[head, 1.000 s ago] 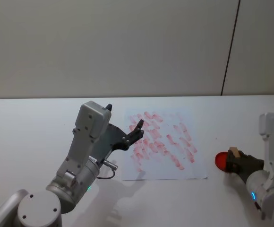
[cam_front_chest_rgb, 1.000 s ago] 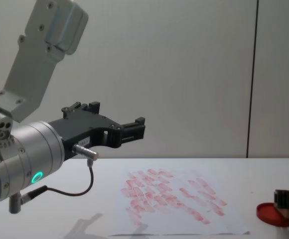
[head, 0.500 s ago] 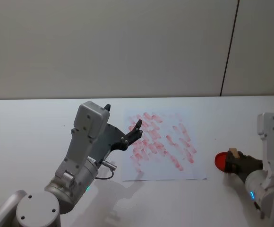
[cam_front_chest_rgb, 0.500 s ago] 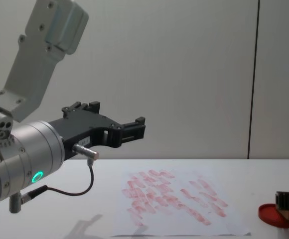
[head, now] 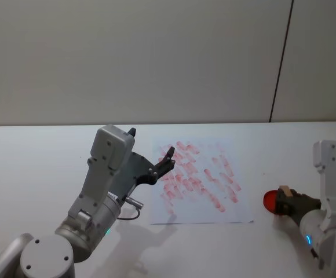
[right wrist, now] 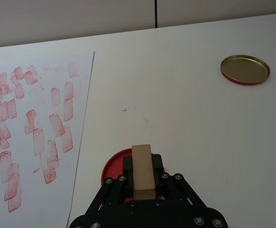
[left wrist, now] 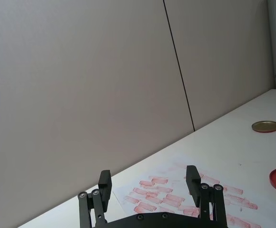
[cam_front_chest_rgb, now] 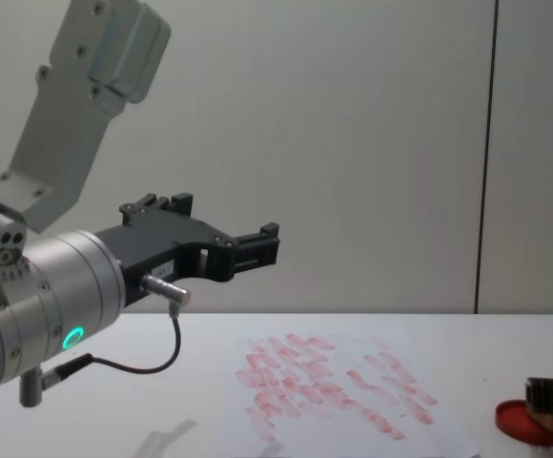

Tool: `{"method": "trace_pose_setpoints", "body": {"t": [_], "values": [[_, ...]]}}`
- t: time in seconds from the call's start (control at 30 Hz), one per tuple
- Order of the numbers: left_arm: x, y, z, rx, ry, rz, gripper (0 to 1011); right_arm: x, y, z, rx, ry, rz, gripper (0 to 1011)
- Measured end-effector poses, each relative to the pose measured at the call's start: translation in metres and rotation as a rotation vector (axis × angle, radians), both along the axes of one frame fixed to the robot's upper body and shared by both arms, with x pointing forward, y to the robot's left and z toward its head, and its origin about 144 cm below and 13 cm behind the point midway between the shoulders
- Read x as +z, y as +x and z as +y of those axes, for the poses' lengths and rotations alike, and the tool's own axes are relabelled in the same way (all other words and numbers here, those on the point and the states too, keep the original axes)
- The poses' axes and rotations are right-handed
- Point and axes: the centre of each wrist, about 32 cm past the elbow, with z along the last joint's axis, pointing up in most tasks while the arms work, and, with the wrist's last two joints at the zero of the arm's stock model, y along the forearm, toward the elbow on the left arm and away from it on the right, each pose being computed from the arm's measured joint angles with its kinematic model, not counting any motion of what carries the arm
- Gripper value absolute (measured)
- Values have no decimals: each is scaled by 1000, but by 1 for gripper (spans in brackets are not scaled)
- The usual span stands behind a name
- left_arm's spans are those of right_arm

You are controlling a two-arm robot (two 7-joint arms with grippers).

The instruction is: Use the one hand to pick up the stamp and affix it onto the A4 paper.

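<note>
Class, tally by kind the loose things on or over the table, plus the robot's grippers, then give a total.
stamp: 1
red ink pad: 1
sheet of paper: 1
gold lid: 1
grippers: 2, the left gripper open, the right gripper shut on the stamp
Total: 6
</note>
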Motion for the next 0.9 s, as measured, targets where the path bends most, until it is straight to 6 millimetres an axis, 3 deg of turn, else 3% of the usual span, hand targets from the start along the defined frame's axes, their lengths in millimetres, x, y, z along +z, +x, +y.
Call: {"method": "trace_pose_setpoints", "body": {"t": [0.57, 0.9], "values": [[0, 0, 0, 0, 0, 0, 993, 11, -5, 6, 37, -19, -43, 219], [0, 0, 0, 0, 0, 0, 993, 38, -11, 14, 75, -48, -182, 219]]}}
